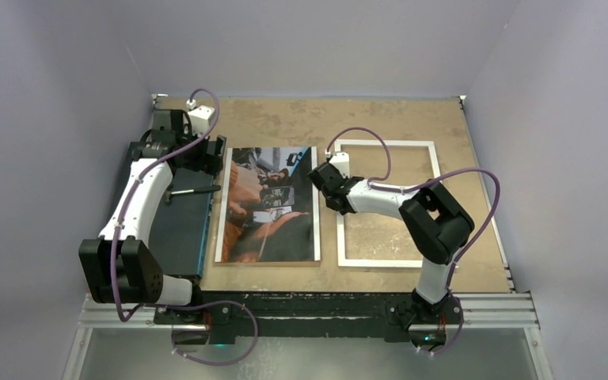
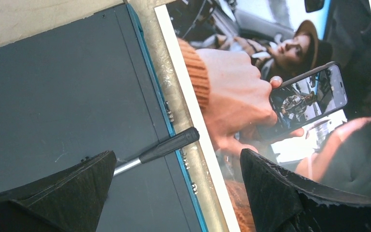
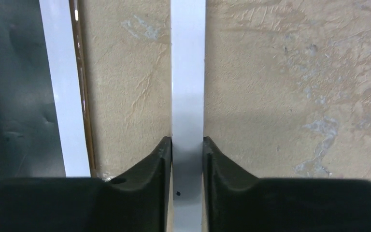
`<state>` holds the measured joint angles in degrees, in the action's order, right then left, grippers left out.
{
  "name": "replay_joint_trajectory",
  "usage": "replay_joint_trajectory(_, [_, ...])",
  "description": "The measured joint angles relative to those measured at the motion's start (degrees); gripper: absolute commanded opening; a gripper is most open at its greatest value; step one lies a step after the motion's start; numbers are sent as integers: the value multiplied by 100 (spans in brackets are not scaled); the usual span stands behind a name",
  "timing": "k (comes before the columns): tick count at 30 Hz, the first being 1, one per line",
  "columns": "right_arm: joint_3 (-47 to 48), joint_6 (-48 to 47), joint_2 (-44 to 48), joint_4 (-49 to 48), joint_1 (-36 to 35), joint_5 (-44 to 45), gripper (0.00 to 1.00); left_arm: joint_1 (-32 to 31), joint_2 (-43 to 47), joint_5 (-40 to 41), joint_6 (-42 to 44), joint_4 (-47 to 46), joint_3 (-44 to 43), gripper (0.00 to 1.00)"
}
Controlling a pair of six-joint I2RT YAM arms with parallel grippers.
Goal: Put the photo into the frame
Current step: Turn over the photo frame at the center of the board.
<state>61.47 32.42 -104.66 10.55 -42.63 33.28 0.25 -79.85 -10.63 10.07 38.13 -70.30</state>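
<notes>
the photo [image 1: 269, 204] is lying flat on the counter [image 1: 380, 119], between a dark board [image 1: 178, 226] on its left and the frame [image 1: 380, 262] on its right, with a strip of counter showing on each side. the frame is lying flat too, bare counter showing through its opening. the right fingers [image 3: 160, 162] are pinching the frame's left bar, one pressing on each side of it. the left fingers [image 2: 94, 174] are hanging wide apart, gripping nothing, one over the board and the other over the photo. a tool [image 2: 170, 143] with a black handle is lying across the board's blue edge, its handle end reaching the photo's white border.
</notes>
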Motion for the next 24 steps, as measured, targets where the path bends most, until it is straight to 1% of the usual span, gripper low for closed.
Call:
replay_joint_trajectory(4, [98, 101, -26, 116, 7, -42, 1, -11, 0, -59, -50, 59, -42, 100])
replay_joint_trajectory(5, [162, 103, -50, 177, 11, -87, 0, -37, 0, -59, -72, 59, -48, 100])
replay_joint_trajectory(9, [568, 98, -101, 529, 22, -378, 0, -254, 0, -85, -216, 52, -72, 100])
replay_joint_trajectory(13, [1176, 48, 83, 885, 31, -741, 0, -411, 0, -225, -483, -17, -74, 100])
replay_joint_trajectory(19, [2164, 90, 846, 1193, 142, -1508, 0, -483, -63, -546, -975, -299, -72, 100])
replay_joint_trajectory(24, [2404, 299, 1633, 1058, 522, -2404, 0, -584, -267, -883, -1460, -638, -15, 100])
